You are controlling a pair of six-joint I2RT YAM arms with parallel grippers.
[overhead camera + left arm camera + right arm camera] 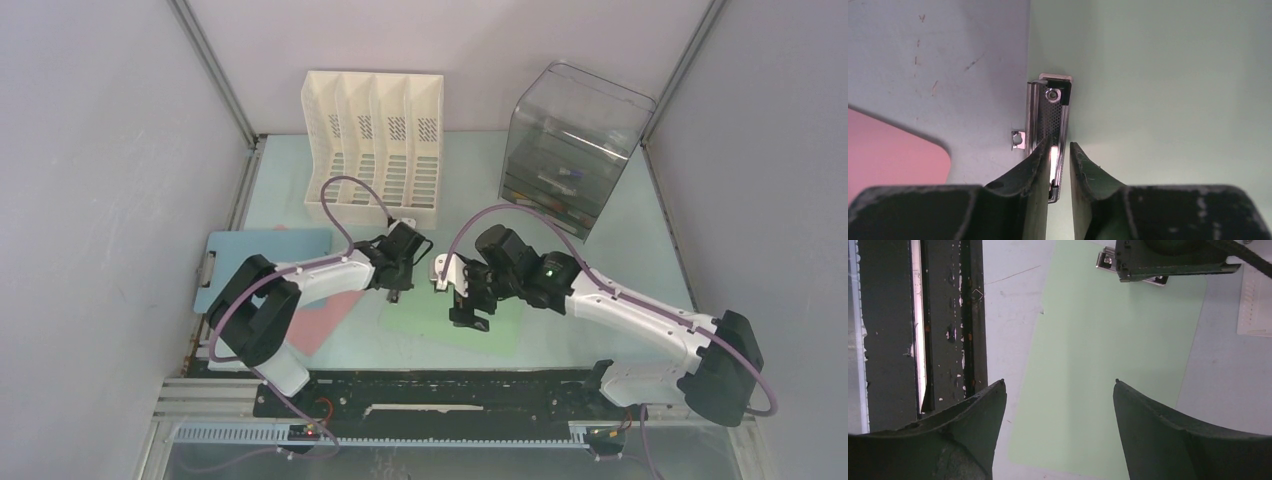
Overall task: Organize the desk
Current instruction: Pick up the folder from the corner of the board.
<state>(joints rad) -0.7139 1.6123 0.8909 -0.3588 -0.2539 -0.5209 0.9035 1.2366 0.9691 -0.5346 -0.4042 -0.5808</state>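
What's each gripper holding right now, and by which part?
Right gripper: open, nothing. Left gripper straddles the silver metal clip of the flat pale green clipboard; a firm clamp cannot be told.

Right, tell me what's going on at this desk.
Two robot arms are tidying the desk. The left arm's fingers straddle the metal clip of a green clipboard; whether they pinch it yet is unclear. The right arm's fingers hang open above that clipboard. A blue clipboard and a pink board lie to the left.
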